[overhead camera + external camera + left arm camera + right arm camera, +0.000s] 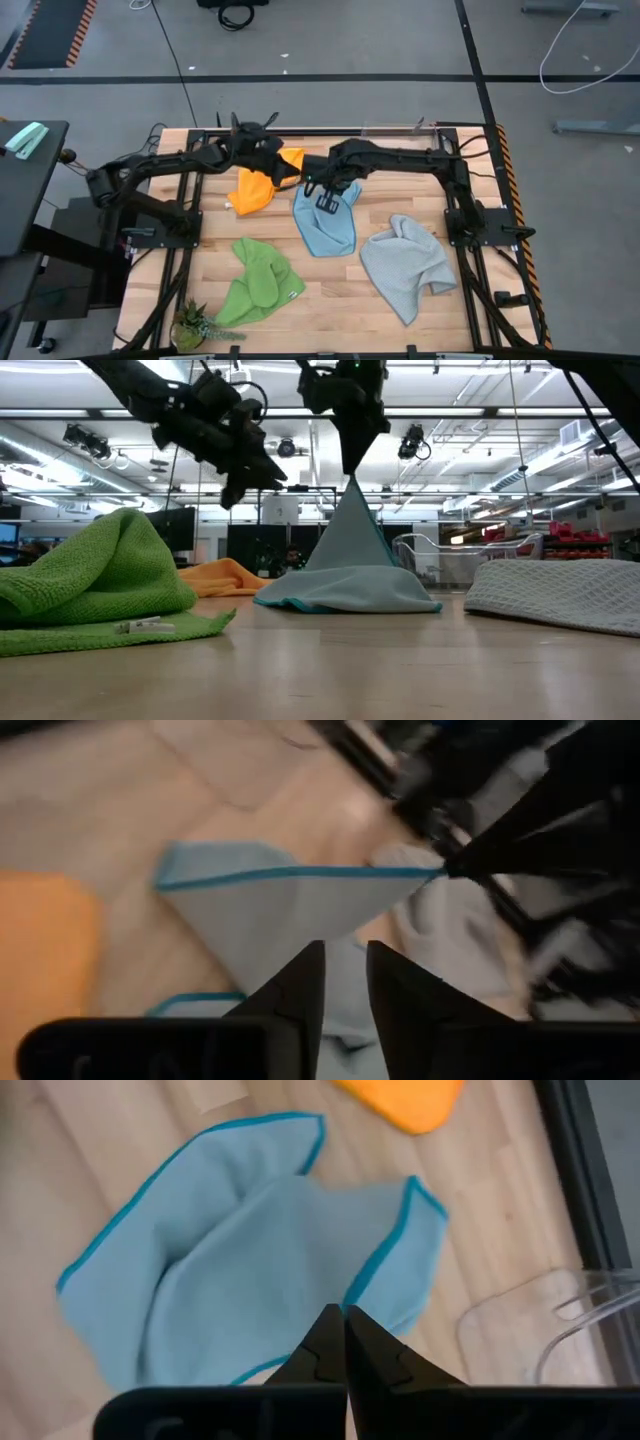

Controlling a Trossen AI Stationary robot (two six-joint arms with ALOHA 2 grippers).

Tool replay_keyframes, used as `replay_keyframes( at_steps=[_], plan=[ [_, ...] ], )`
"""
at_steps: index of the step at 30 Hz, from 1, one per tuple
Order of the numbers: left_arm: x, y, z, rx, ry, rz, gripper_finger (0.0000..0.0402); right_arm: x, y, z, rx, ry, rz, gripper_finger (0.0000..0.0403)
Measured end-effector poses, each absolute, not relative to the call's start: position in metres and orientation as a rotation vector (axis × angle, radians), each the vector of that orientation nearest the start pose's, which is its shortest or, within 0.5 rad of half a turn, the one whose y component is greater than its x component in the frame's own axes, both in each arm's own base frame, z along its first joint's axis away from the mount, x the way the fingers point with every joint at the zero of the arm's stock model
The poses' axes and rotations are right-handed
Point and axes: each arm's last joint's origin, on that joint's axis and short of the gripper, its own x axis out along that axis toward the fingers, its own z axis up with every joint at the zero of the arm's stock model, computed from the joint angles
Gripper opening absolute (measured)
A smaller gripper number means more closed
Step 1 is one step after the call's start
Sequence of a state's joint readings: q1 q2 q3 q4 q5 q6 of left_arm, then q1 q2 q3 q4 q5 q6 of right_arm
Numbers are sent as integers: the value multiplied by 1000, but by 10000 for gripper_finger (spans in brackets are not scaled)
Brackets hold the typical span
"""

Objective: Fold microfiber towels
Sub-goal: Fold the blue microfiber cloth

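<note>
Desk (pixel 330 305) carries four microfiber towels, all crumpled, none folded as far as I can see; grey towel (pixel 405 265) and green towel (pixel 258 282) lie near the front, orange towel (pixel 255 188) at the back; blue towel (pixel 326 225) hangs tented mid-desk from my right gripper (pixel 352 468), jaws clenched on its peak; left gripper (pixel 345 982) hovers beside it, jaws slightly parted, empty.

4 towels (pixel 325 232), 2 pincers (pixel 330 196), 1 plant (pixel 196 325).

Robotics lab (hazard-taped floor (pixel 50 35), ceiling lights (pixel 85 440)).
</note>
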State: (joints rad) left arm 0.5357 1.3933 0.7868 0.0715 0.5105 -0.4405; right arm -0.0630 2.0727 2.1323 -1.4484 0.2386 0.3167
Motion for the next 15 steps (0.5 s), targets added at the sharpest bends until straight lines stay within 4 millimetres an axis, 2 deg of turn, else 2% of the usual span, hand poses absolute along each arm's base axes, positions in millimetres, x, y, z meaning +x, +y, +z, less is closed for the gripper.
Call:
replay_keyframes(
  at_steps=[5,7,15],
  plan=[
    [273,147,196,-705,527,26,109,398,-13,324,138,1328,-449,0],
    [284,151,190,-692,544,-6,115,395,-7,328,145,1321,-446,0],
    [343,163,191,-616,546,-144,131,379,3,348,210,1278,-453,0]
  ],
)
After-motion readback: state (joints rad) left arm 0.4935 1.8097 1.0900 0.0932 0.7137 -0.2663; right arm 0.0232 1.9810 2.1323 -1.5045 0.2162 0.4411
